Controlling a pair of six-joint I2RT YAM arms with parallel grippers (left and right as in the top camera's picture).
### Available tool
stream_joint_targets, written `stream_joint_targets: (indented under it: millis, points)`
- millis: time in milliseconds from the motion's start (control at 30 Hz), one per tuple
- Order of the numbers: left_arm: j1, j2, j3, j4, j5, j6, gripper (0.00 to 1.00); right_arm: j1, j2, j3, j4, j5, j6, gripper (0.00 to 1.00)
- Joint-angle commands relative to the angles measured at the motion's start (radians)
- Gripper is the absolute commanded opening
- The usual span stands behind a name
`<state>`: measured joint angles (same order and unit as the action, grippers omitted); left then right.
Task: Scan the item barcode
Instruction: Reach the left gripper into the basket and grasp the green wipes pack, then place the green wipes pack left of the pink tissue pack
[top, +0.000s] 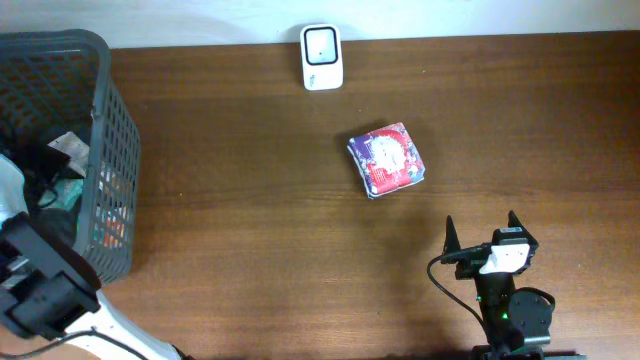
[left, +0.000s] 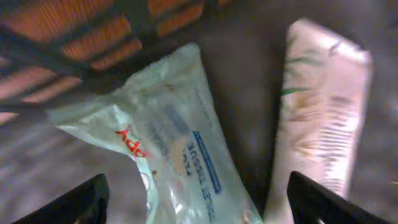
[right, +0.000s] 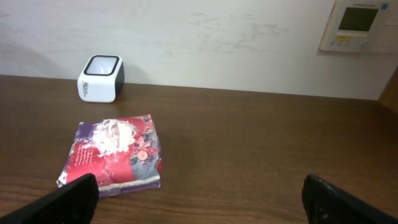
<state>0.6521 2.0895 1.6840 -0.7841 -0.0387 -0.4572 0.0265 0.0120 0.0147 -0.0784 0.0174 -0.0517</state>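
Left tool (left: 198, 202) gapes wide over tissue pack (left: 174, 143), gripping nothing.

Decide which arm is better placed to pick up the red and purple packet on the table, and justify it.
Right. The open right tool faces the packet across bare table, with the barcode scanner beyond. The left tool is down in the basket over a tissue pack.

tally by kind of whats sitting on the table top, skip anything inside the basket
white barcode scanner: 1
red and purple packet: 1
grey mesh basket: 1
total: 3
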Motion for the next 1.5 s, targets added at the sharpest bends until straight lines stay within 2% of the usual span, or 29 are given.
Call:
stream_joint_targets:
  millis: [0, 33, 67, 133, 167, 200, 300, 367, 467, 533, 600, 667, 767, 833, 867, 967, 1067, 1133, 1200, 1367, 1467]
  points:
    - [-0.01, 0.075, 0.004, 0.003, -0.01, -0.005, 0.79, -0.001, -0.005, -0.009, -0.003, 0.002, 0.007, 0.99]
    - [-0.01, 0.078, 0.004, 0.007, -0.011, -0.005, 0.75, -0.001, -0.005, -0.009, -0.003, 0.002, 0.007, 0.99]
    - [-0.01, 0.078, 0.004, 0.008, -0.011, -0.005, 0.58, -0.001, -0.005, -0.009, -0.003, 0.002, 0.007, 0.99]
    - [-0.01, 0.078, 0.004, 0.008, -0.011, -0.004, 0.42, -0.001, -0.005, -0.009, -0.003, 0.002, 0.007, 0.99]
    - [-0.01, 0.078, 0.004, 0.005, -0.01, -0.004, 0.25, -0.001, -0.005, -0.009, -0.003, 0.002, 0.007, 0.99]
    - [-0.01, 0.077, 0.005, 0.006, -0.011, 0.019, 0.0, -0.001, -0.005, -0.009, -0.003, 0.002, 0.007, 0.99]
    - [-0.003, 0.023, 0.038, -0.061, -0.01, 0.047, 0.0, -0.001, -0.005, -0.009, -0.003, 0.002, 0.007, 0.99]
    - [-0.003, -0.073, 0.083, -0.096, -0.01, 0.047, 0.0, -0.001, -0.005, -0.009, -0.003, 0.002, 0.007, 0.99]
    - [-0.003, -0.336, 0.115, -0.099, 0.002, 0.015, 0.0, -0.001, -0.005, -0.009, -0.002, 0.002, 0.007, 0.99]
    - [-0.003, -0.574, 0.115, -0.091, 0.162, -0.086, 0.0, -0.001, -0.005, -0.009, -0.003, 0.002, 0.007, 0.99]
    - [-0.041, -0.675, 0.115, -0.062, 0.34, -0.092, 0.0, -0.001, -0.005, -0.009, -0.003, 0.002, 0.007, 0.99]
    - [-0.167, -0.716, 0.115, -0.042, 0.417, -0.092, 0.0, -0.001, -0.005, -0.009, -0.002, 0.002, 0.007, 0.99]
    - [-0.473, -0.672, 0.114, -0.048, 0.381, -0.059, 0.0, -0.001, -0.005, -0.009, -0.003, 0.002, 0.007, 0.99]
    - [-0.658, -0.6, 0.114, -0.061, 0.371, 0.053, 0.0, -0.001, -0.005, -0.009, -0.003, 0.002, 0.007, 0.99]
    - [-0.76, -0.542, 0.114, -0.07, 0.343, 0.103, 0.0, -0.001, -0.005, -0.009, -0.003, 0.002, 0.007, 0.99]
    - [-0.98, -0.336, 0.114, -0.088, 0.277, 0.119, 0.0, -0.001, -0.005, -0.009, -0.003, 0.002, 0.007, 0.99]
    - [-1.086, -0.18, 0.114, -0.1, 0.273, 0.119, 0.0, -0.001, -0.005, -0.009, -0.003, 0.001, 0.007, 0.99]
    - [-1.135, -0.084, 0.114, -0.113, 0.168, 0.113, 0.0, -0.001, -0.005, -0.009, -0.003, 0.002, 0.007, 0.99]
    - [-1.157, -0.024, 0.114, -0.127, 0.139, 0.108, 0.0, -0.001, -0.005, -0.009, -0.003, 0.002, 0.007, 0.99]
    - [-1.229, 0.102, 0.114, -0.127, 0.138, -0.085, 0.0, -0.001, -0.005, -0.009, -0.002, 0.002, 0.007, 0.99]
    - [-1.273, 0.16, 0.114, -0.082, 0.138, -0.096, 0.05, -0.001, -0.005, -0.009, -0.003, 0.002, 0.007, 0.99]
